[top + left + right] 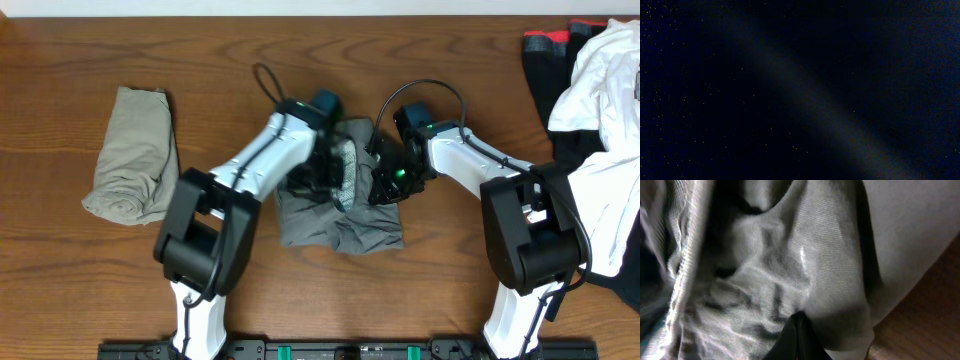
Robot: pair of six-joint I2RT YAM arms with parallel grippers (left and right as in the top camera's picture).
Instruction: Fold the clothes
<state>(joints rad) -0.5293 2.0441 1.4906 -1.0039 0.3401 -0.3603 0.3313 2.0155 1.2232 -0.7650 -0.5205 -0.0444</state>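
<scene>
Near-total darkness fills the frame, a deep blue-black. One faint pale streak point(830, 115) slants from upper left to lower right, blurred at its edges; what it is cannot be told.

The left arm point(262, 155) and right arm point(465, 152) are alike: glossy white shells on the links and bulky matt-black housings point(200, 240) at the joints. A thin dark line runs along each white forearm shell. A black cable point(264, 80) forms a loop by the left wrist, and a longer cable point(430, 86) makes an arc by the right wrist. A teal block point(325, 102) tops the left wrist. Small green lights point(400, 178) glow on the black right wrist. Both arms are mounted on a black rail point(150, 350) with green clips point(285, 352). In its wrist view, the right gripper point(798, 330) is a black, pointed wedge.
</scene>
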